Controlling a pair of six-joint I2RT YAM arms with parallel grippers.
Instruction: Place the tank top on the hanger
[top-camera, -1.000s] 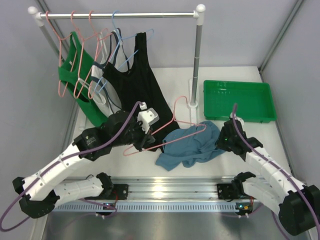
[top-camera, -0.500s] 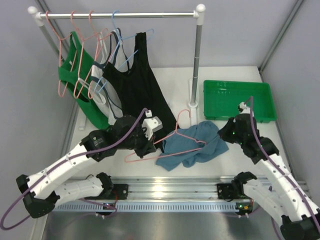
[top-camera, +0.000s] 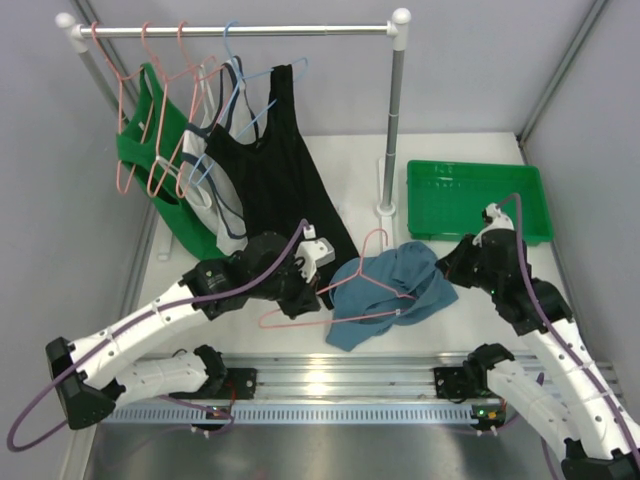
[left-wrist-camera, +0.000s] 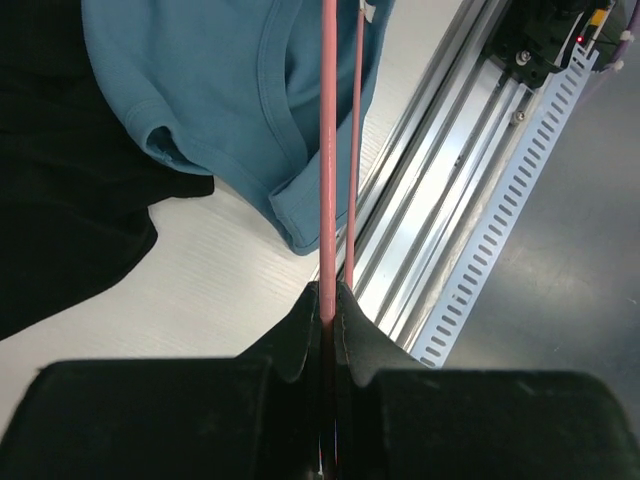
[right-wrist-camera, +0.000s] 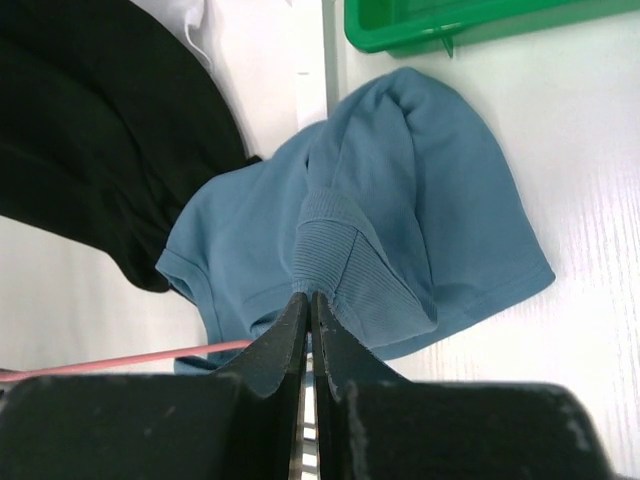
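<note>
The dusty blue tank top (top-camera: 405, 285) lies bunched on the white table, right of centre. My right gripper (top-camera: 452, 268) is at its right side, shut on a ribbed edge of the tank top (right-wrist-camera: 400, 200) right at the jaw tips (right-wrist-camera: 312, 296). The salmon-pink hanger (top-camera: 295, 323) is tilted, its hook up, with its right half over the tank top. My left gripper (top-camera: 305, 290) is shut on the hanger's wire (left-wrist-camera: 327, 150), which runs straight out from the jaws (left-wrist-camera: 328, 292) past the tank top (left-wrist-camera: 200, 90).
A clothes rack (top-camera: 240, 30) at the back left carries a green top (top-camera: 150, 140), a white top, a light blue hanger and the black tank top (top-camera: 270, 160), whose hem reaches the table. A green tray (top-camera: 478, 200) stands at the back right. A metal rail (top-camera: 330, 375) runs along the front edge.
My right gripper has shut on the tank top and moved up, drawing the fabric with it. My left arm has lowered the hanger over the tank top.
</note>
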